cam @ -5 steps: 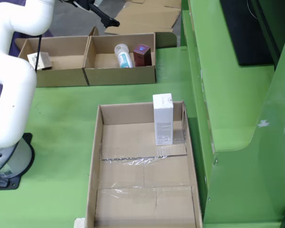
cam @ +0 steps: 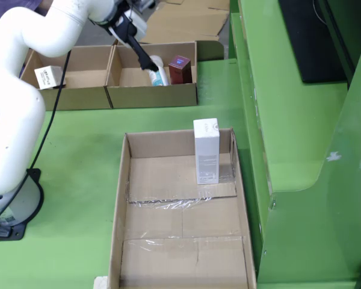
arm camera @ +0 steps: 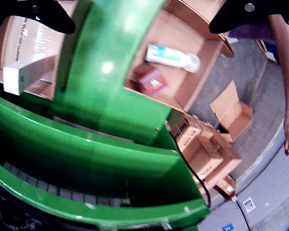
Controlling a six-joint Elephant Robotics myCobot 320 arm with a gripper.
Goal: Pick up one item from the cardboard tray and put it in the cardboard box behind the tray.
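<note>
A tall white carton (cam: 206, 150) stands upright at the far end of the long cardboard tray (cam: 121, 198); the wrist view shows this carton (arm camera: 19, 77) at the left. Behind the tray sit two cardboard boxes. The right box (cam: 153, 95) holds a white bottle (cam: 159, 73) and a dark red carton (cam: 180, 69); the wrist view shows the same bottle (arm camera: 171, 57) and red carton (arm camera: 152, 80). My gripper (cam: 145, 60) hangs over that box, in front of the bottle. In the wrist view the gripper (arm camera: 142, 9) is open, its black fingers (arm camera: 33, 14) wide apart and empty.
The left rear box (cam: 66, 90) holds a small labelled item (cam: 48, 76). A raised green ledge (cam: 277, 120) runs along the right of the tray. In the wrist view a person's arm (arm camera: 286, 72) is at the right, with small cartons (arm camera: 231, 113) on the floor.
The arm has swung down and to the right, bringing the gripper from the top edge of the fixed view to above the right rear box. The white carton has not moved.
</note>
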